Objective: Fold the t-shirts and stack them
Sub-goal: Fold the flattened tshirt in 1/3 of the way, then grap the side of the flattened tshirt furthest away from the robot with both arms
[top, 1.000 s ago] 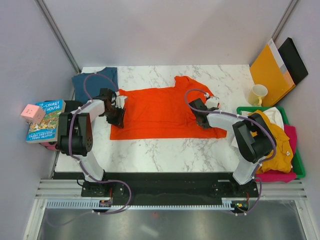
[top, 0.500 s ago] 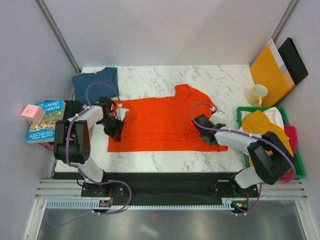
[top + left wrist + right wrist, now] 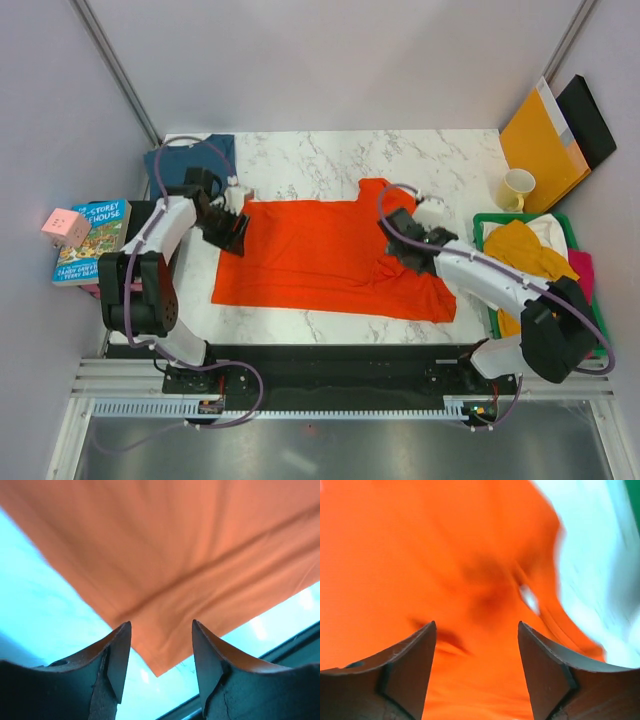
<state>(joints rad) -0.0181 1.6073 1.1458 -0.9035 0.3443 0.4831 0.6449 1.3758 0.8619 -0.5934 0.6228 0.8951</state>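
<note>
The bright orange-red t-shirt (image 3: 320, 260) lies spread flat on the marble table. My left gripper (image 3: 234, 236) hovers over its left edge. In the left wrist view this gripper (image 3: 161, 626) is open, and the shirt's near left corner (image 3: 156, 667) lies on the table below the gap. My right gripper (image 3: 400, 250) hangs above the shirt's right side, by a rumpled sleeve. It is open too (image 3: 476, 626), with only creased orange cloth (image 3: 445, 570) beneath it. A dark teal-blue t-shirt (image 3: 186, 160) lies at the back left corner.
A green tray (image 3: 488, 219) at the right holds a pile of mustard yellow (image 3: 530, 250), white (image 3: 553, 231) and pink (image 3: 582, 270) shirts. Behind it stand a yellow mug (image 3: 516, 188), an orange envelope (image 3: 540, 135) and a black folder (image 3: 590, 118). A book (image 3: 90, 240) and a pink cube (image 3: 65, 227) sit at the left.
Both grippers have opened and let go of the orange-red shirt. The shirt slid toward the near edge and now lies flatter. The left gripper has drawn back a little.
</note>
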